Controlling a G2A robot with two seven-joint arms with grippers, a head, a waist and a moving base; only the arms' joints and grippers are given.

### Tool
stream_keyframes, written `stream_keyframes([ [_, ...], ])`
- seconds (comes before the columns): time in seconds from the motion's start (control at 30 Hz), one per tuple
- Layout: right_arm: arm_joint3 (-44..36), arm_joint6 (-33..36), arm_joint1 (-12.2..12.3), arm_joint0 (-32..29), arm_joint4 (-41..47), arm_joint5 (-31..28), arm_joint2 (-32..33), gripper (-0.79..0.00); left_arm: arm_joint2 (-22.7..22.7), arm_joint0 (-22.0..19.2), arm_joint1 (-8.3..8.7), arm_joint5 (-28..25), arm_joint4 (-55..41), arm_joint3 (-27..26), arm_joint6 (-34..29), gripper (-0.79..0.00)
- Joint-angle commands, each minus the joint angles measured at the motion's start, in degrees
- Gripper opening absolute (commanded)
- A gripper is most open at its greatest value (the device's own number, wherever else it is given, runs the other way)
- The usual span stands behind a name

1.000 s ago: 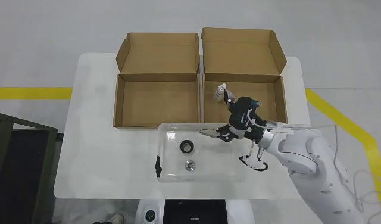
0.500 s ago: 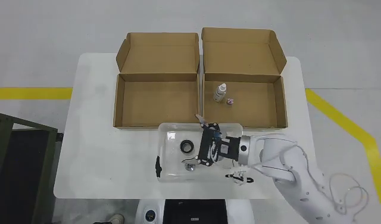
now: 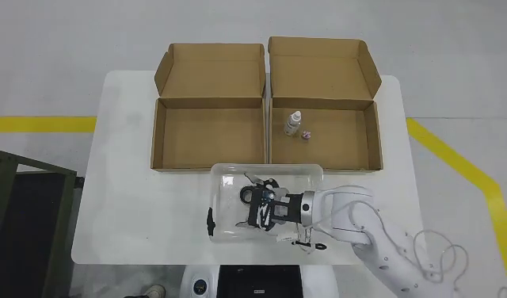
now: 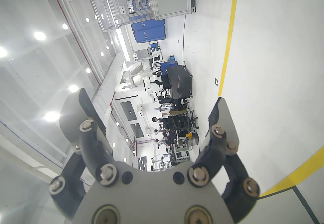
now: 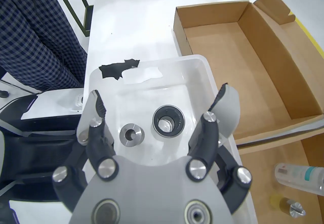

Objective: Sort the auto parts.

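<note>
On the white worktop (image 3: 127, 179), the right tool (image 5: 162, 96), back from the right-hand box (image 3: 341, 135), hangs wide open and empty above the clear bin (image 3: 309, 167), where a black ring (image 5: 168, 121) and steel bush (image 5: 131, 135) await sorting.

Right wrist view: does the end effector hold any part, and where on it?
Nothing is held. The right end effector is open over the clear tray; the black ring and silver bushing lie loose inside.

No print is legible: the label on the bottle (image 5: 300, 178) and marks on the blue cabinets (image 4: 149, 30) are too small.
</note>
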Motion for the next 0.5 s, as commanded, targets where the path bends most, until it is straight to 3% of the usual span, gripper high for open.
stream_keyframes([
  [0.0, 0.9, 0.3, -0.1, 0.2, -0.2, 0.4, -0.4, -0.148, 0.0, 0.0, 0.0, 0.0, 0.0, 0.0, 0.0, 0.0],
  [0.13, 2.0, 0.8, -0.2, 0.7, -1.3, 0.2, -1.3, -0.197, 0.0, 0.0, 0.0, 0.0, 0.0, 0.0, 0.0, 0.0],
  [0.47, 5.3, 0.4, -0.6, 0.7, -2.3, 2.7, -2.3, -0.215, 0.0, 0.0, 0.0, 0.0, 0.0, 0.0, 0.0, 0.0],
])
